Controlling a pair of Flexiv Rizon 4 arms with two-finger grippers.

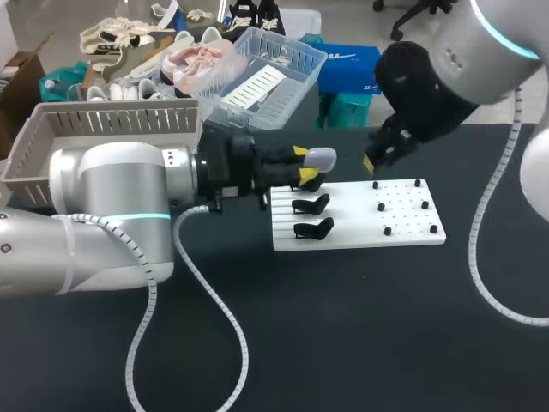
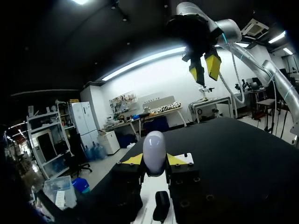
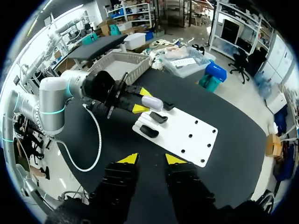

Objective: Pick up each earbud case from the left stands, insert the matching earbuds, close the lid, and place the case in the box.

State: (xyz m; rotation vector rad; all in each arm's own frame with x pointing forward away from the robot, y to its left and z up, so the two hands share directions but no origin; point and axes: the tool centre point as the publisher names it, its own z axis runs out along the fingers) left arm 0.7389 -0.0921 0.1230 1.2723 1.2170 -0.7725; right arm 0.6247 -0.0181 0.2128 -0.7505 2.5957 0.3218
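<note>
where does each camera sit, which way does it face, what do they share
Head view: fixed above and behind the robot, looking down on the table; shows left arm, right arm, left claw holding the earbud case by the white board.
Left wrist view: on the left wrist, looking past its own claw and the case across the table to the right claw.
Right wrist view: on the right wrist, looking down at the board; own open claw shows.
Shared: all show the case in the left claw.

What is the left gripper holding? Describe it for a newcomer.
Find the flat white board on the black table. At its far left corner, the left gripper clamps a pale grey rounded earbud case. It alone is light; the neighbouring stands are black.
</note>
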